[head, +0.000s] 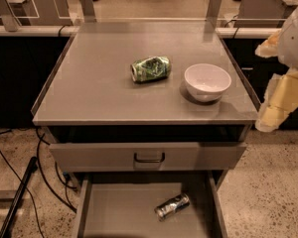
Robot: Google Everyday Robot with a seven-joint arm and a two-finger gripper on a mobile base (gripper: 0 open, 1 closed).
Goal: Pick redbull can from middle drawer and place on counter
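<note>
The redbull can [172, 206] lies on its side in the open middle drawer [124, 212] at the bottom of the view, right of the drawer's middle. The counter [99, 83] is the flat grey cabinet top above it. My gripper [275, 108] hangs at the right edge of the view, beside the counter's right side and well above and to the right of the can. It holds nothing that I can see.
A green patterned can [150, 69] lies on its side near the counter's middle. A white bowl [207, 82] stands to its right. A shut drawer front with a dark loop handle [149, 157] sits above the open drawer. Cables [39, 172] trail on the floor at left.
</note>
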